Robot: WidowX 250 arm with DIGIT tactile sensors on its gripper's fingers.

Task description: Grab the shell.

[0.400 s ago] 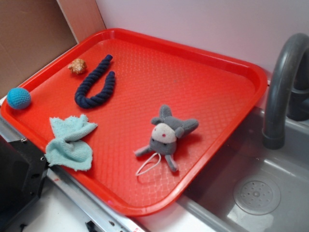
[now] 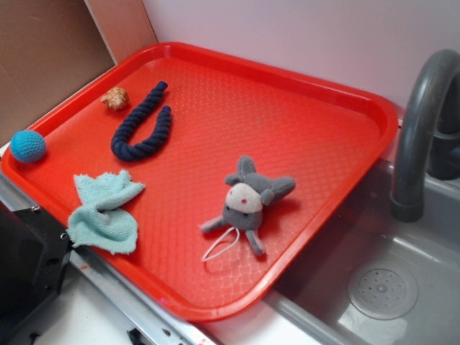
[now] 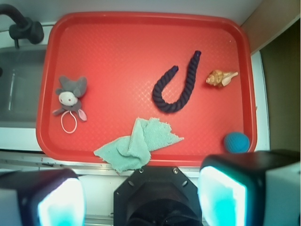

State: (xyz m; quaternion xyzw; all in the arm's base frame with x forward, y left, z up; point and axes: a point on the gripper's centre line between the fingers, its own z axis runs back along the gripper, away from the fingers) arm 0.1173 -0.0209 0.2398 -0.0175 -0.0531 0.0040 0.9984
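Red plastic tray, textured surface, raised rim, filling most of the exterior view and resting beside a grey sink at the lower right of the frame, with a dark grey faucet arching at the right edge. Contents of tray: one shell, tan-orange and lumpy, lying flat in the upper left of the exterior view, near the tray's far left rim; in the wrist view it sits at the upper right, its pale pointed end aimed toward the right rim. Just beside it, not touching, a navy rope bent into a U, open end toward the top of the frame. One blue crocheted ball against the left rim in the exterior view, well apart from the shell. One pale green cloth, crumpled, at the lower left, one edge overlapping the tray's near rim. One grey and white plush toy with a white loop of cord, near the middle right of the tray, apart from all other items. Hand: seen in the wrist view only, at the bottom of the frame, its two fingers spread wide apart, nothing between them, positioned off the tray's near edge and well apart from the shell.
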